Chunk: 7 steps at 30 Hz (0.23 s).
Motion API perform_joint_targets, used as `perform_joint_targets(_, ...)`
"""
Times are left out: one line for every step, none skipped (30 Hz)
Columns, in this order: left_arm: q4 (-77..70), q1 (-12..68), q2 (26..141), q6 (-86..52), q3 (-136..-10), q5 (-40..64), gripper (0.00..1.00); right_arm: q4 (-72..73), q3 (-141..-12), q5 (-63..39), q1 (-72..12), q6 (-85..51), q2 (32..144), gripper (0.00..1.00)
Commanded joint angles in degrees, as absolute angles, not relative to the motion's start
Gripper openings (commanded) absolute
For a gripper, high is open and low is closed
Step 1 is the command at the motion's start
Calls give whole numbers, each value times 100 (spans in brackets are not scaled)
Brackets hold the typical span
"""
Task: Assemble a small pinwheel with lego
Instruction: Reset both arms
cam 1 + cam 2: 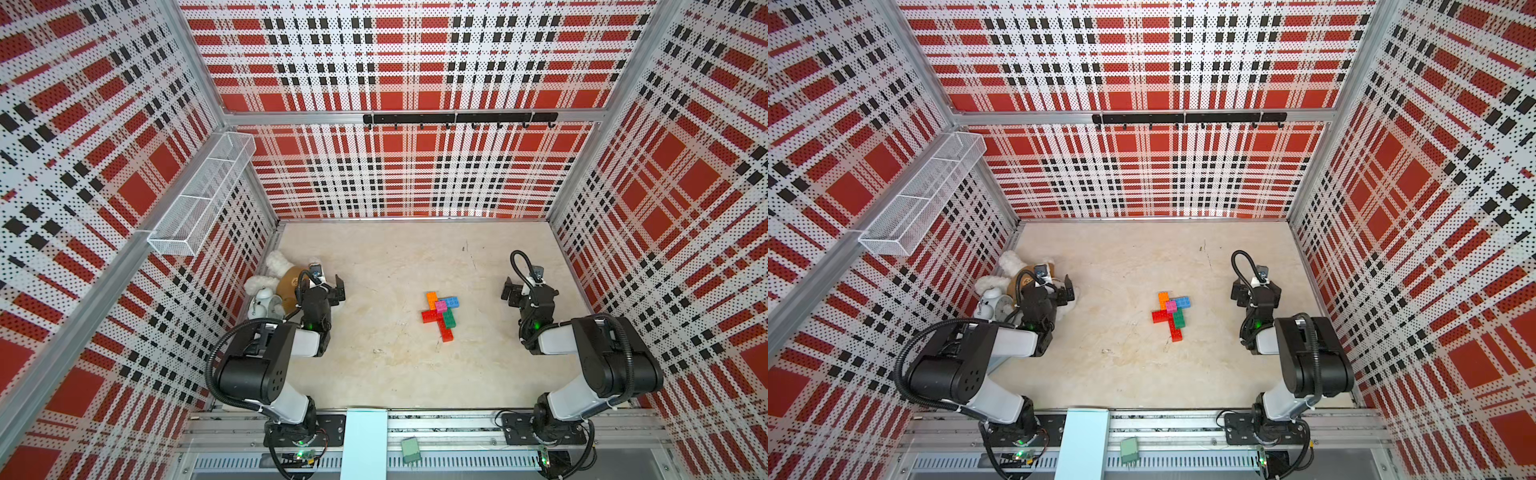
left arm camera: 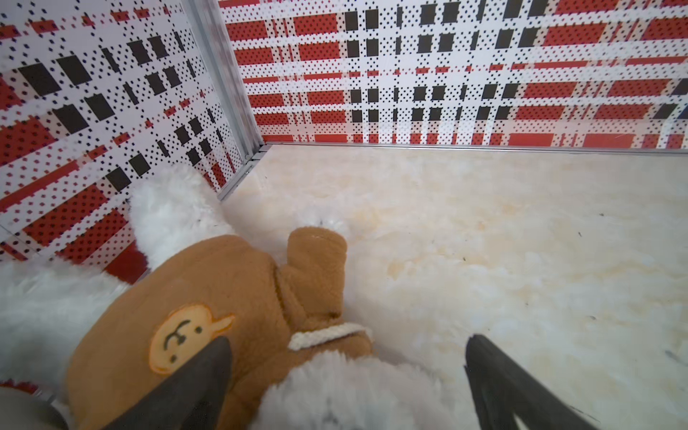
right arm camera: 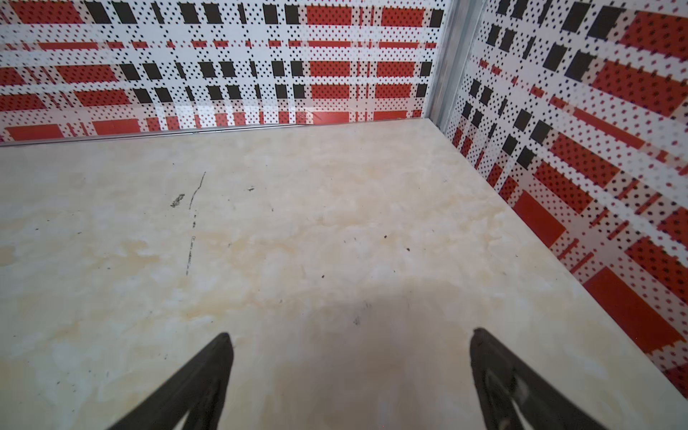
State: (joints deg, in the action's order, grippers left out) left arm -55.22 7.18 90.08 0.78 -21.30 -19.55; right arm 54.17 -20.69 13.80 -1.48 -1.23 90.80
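Note:
The pinwheel [image 1: 441,313] [image 1: 1172,313] lies flat near the middle of the table in both top views. Its lego bricks form a cross: orange [image 1: 432,299], blue [image 1: 451,302], red [image 1: 430,316] and green [image 1: 449,319] arms around a pink square [image 1: 441,306]. Another red brick [image 1: 446,332] sticks out toward the front. My left gripper [image 1: 323,286] [image 2: 348,340] stands open far left of it, over the teddy bear, holding nothing. My right gripper [image 1: 530,289] [image 3: 352,335] is open over bare table to the right. Neither wrist view shows the pinwheel.
A white teddy bear in a brown shirt [image 1: 286,278] [image 2: 223,298] and a white alarm clock [image 1: 264,301] lie against the left wall. A wire basket [image 1: 199,195] hangs on that wall and a black hook rail [image 1: 457,118] on the back wall.

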Motion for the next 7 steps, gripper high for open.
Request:
perform_joint_targets(-5633,729,9084,203,-2219,-2018,99,5482,-2156,1283,-171,-3,9080,100)
perform_joint_targets(-5580,708,9094,198,-2247,-1985,99,5685,-2138,1330,-184,32,9154,100)
perform_joint_targets(-5494,640,9104,152,-2293,-1852,99,5585,-2148,1336,-190,29,9122,100)
perform_joint_targets(-5450,611,9075,132,-2295,-1804,99,5491,-2158,1328,-193,14,9088,100)
perform_joint_targets(-5507,632,9075,150,-2270,-1828,99,5605,-2147,1348,-198,38,9134,100)
perform_joint_targets(-5541,630,9060,147,-2242,-1825,99,5609,-2153,1364,-204,49,9133,100)
perform_joint_targets(-5550,639,9050,145,-2231,-1832,99,5539,-2160,1355,-202,44,9106,100)
